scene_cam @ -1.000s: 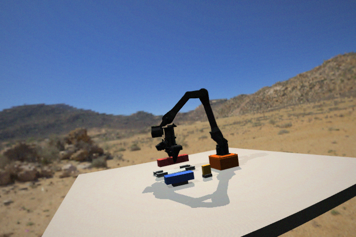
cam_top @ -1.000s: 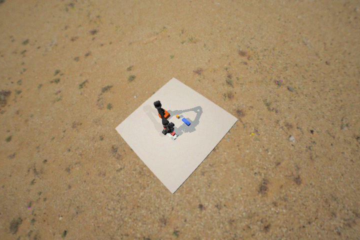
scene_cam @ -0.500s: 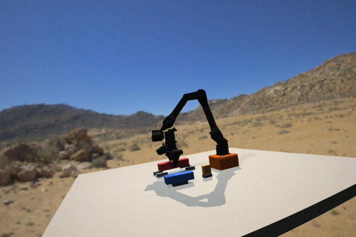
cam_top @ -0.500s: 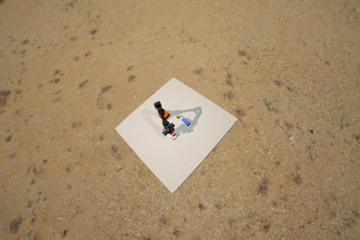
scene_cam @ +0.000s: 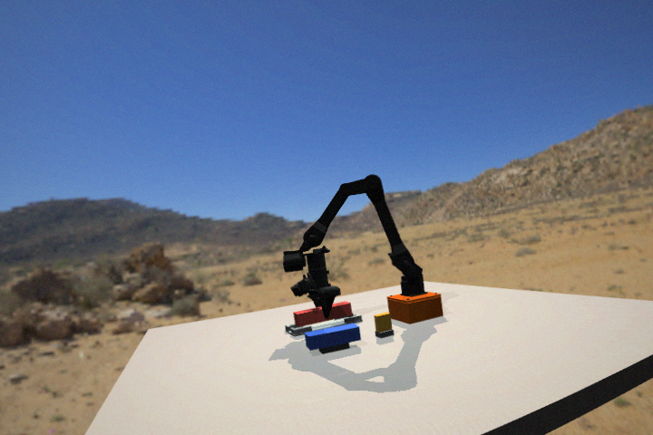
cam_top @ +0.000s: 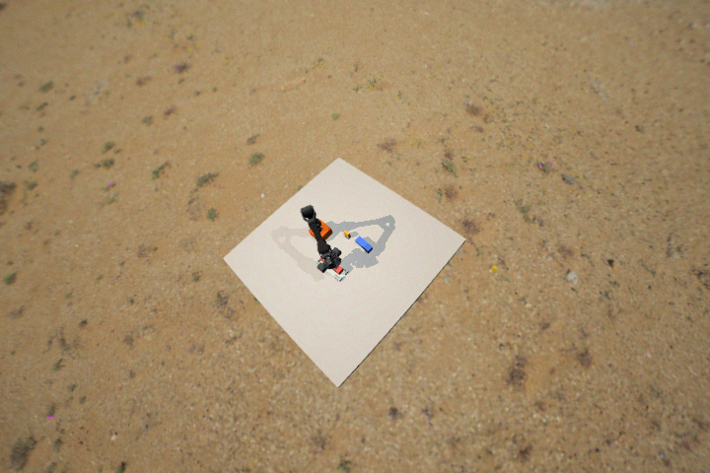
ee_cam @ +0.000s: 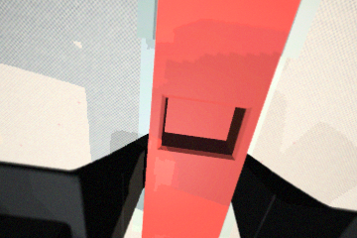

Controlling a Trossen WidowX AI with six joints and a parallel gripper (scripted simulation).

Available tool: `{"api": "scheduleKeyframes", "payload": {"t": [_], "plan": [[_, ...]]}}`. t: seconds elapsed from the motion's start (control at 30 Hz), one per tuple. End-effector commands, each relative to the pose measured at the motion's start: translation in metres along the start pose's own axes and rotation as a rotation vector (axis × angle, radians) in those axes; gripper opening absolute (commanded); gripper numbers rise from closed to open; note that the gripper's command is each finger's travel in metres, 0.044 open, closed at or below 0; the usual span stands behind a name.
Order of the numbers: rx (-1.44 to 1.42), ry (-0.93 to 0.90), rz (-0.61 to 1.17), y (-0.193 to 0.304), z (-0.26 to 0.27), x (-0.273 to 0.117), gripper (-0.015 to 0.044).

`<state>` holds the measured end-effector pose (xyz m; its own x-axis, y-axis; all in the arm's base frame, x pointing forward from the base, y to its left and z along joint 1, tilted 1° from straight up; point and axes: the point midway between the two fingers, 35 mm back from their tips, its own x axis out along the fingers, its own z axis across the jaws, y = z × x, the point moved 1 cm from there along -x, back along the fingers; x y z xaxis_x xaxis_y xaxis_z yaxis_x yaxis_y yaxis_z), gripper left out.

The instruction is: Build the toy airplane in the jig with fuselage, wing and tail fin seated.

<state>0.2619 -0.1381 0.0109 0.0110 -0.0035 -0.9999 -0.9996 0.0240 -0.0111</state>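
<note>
My gripper (cam_top: 329, 259) (scene_cam: 327, 314) (ee_cam: 190, 143) is shut on the red fuselage (cam_top: 338, 269) (scene_cam: 343, 309) (ee_cam: 186, 193), one finger on each long side. The fuselage is level and lined up lengthwise with the pale jig (cam_top: 340, 276) (scene_cam: 321, 324) (ee_cam: 146, 74), low in or just over its cradle. Whether it touches the cradle floor is hidden. One square socket shows open on its top in the wrist view. The blue wing (cam_top: 363, 243) (scene_cam: 332, 336) lies level on a dark block beside the jig. The yellow tail fin (cam_top: 347, 235) (scene_cam: 382, 323) stands upright on a small dark base.
The orange arm base (cam_top: 324, 230) (scene_cam: 414, 308) stands behind the tail fin. The arm arches from it over to the jig. The pale table top (cam_top: 336, 334) (scene_cam: 235, 405) has edges dropping to the sand, and the arm's shadow falls around the wing.
</note>
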Motion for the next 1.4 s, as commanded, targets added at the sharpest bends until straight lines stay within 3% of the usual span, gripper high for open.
{"api": "scheduleKeyframes", "payload": {"t": [0.0, 0.53, 0.77, 1.0, 1.37], "plan": [[0.000, 0.001, -0.001, 0.000, 0.000, -0.001, 0.0017], [0.000, 0.001, -0.001, 0.000, 0.000, -0.001, 0.0437], [0.000, 0.001, -0.001, -0.001, 0.000, -0.003, 0.0440], [-0.004, 0.004, -0.004, 0.000, 0.000, -0.104, 0.0440], [0.110, 0.004, -0.005, -0.007, -0.002, -0.108, 0.0440]]}}
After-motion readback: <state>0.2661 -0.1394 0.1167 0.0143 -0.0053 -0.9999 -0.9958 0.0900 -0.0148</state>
